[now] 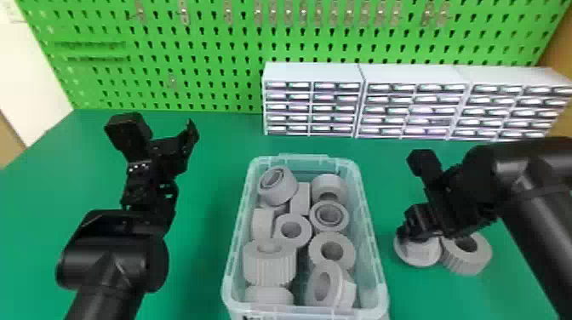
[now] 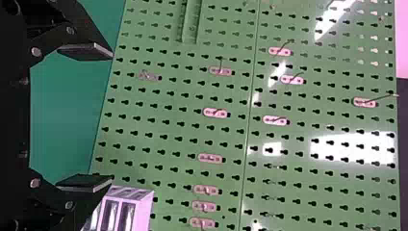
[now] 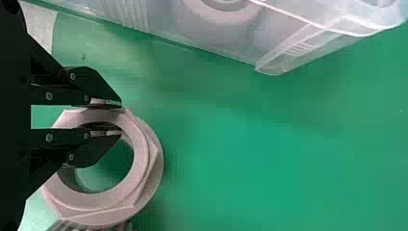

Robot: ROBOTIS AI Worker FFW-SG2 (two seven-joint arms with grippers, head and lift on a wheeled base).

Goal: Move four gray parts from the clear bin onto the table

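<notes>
My right hand [image 3: 120, 118] grips ring [image 3: 91, 201] by its wall, one finger in bore. Likely light, stiff, slick; best hold there.

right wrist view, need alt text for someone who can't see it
The right gripper grips a gray six-sided ring part by its wall, one finger in the hole and one outside. Around it is green tabletop, with the clear bin of gray parts nearby.

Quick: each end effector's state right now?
Left end effector: open, empty.
Right end effector: closed on a gray part, one finger inside its hole.
</notes>
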